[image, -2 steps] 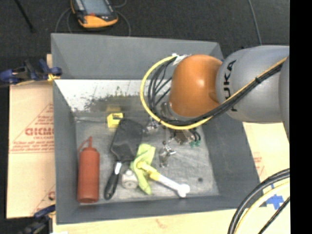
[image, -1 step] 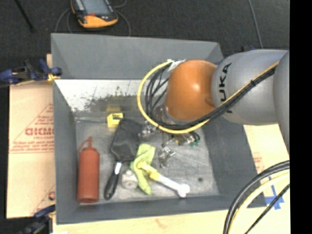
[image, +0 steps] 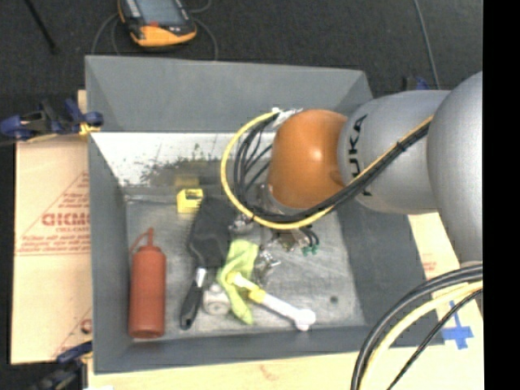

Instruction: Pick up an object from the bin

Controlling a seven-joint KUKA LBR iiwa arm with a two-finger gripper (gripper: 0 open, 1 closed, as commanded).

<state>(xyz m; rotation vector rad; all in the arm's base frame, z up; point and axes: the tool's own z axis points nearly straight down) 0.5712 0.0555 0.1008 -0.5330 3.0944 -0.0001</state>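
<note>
**Gripper low over the green piece, right of the red bottle**

The red bottle (image: 148, 287) lies lengthwise by the left wall of the bin (image: 219, 96), cap pointing to the far side. Just to its right lies a black brush (image: 205, 232), its handle running towards the near wall. A small yellow block (image: 188, 199) sits beyond the bottle, up and to the right of its cap.

Further right of the bottle, past the brush, is a crumpled green floppy piece (image: 236, 273). A short white cylinder (image: 215, 301) lies by its near left side and a white bone-shaped stick (image: 286, 309) juts out to its near right.

The gripper (image: 272, 254) hangs under the arm's orange cover (image: 305, 157), down at the green piece's right edge, well to the right of the bottle. The cover and cables hide most of it, so I cannot tell how far open it is or whether it grasps anything.
</note>
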